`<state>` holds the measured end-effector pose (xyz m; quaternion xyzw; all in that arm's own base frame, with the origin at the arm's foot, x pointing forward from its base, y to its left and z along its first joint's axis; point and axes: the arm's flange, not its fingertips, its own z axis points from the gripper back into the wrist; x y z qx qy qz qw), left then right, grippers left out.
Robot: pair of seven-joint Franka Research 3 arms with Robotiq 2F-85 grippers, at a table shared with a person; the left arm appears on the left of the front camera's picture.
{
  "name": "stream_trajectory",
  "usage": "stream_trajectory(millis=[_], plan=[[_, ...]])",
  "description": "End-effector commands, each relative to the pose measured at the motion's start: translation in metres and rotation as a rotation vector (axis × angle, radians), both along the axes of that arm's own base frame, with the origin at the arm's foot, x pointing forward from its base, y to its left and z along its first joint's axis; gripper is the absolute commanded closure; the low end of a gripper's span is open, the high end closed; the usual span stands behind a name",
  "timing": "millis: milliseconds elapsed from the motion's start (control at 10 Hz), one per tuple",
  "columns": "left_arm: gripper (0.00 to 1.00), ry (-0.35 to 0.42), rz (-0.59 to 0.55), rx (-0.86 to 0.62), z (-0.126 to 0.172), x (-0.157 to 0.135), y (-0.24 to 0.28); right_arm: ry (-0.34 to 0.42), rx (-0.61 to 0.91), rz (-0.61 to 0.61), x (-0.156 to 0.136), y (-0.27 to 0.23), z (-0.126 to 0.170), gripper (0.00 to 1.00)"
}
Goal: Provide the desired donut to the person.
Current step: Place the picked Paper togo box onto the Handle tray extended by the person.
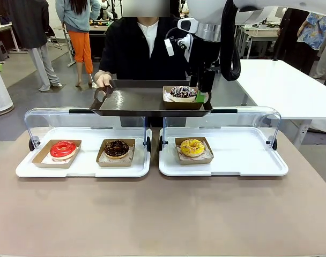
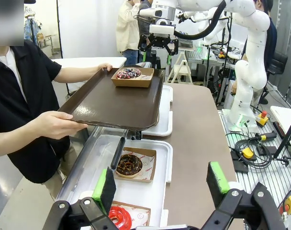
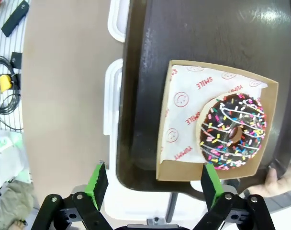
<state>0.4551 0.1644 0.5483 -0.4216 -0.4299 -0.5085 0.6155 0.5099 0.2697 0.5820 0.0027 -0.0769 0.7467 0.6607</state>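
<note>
Right wrist view: chocolate sprinkle donut (image 3: 234, 132) in cardboard boat (image 3: 217, 67), resting on the dark serving tray (image 3: 150, 72) the person (image 1: 136, 53) holds level to receive it; right gripper (image 3: 154, 186) spread wide, empty, just above; left gripper (image 2: 161, 182) likewise wide, holding nothing.

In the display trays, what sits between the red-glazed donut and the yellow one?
The front view shows a chocolate donut in a cardboard holder, beside the red donut, left of the yellow donut.

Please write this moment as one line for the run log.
phase: handover | sprinkled donut: in box on brown tray | brown tray: held by person | right tool: open, above box | left tool: open, empty, left of white trays
</note>
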Motion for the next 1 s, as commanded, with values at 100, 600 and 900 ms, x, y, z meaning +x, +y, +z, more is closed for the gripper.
stream_trajectory(millis=[100, 600, 900], plan=[[0.00, -0.003, -0.004, -0.010, 0.002, -0.001, 0.002, 0.038, -0.003, -0.010, -0.050, -0.044, 0.020, 0.00], [0.00, -0.003, -0.004, -0.010, 0.002, -0.001, 0.002, 0.043, 0.025, -0.097, -0.096, -0.154, 0.024, 0.00], [0.00, -0.003, -0.004, -0.010, 0.002, -0.001, 0.002, 0.066, 0.063, -0.123, -0.087, -0.166, 0.016, 0.00]])
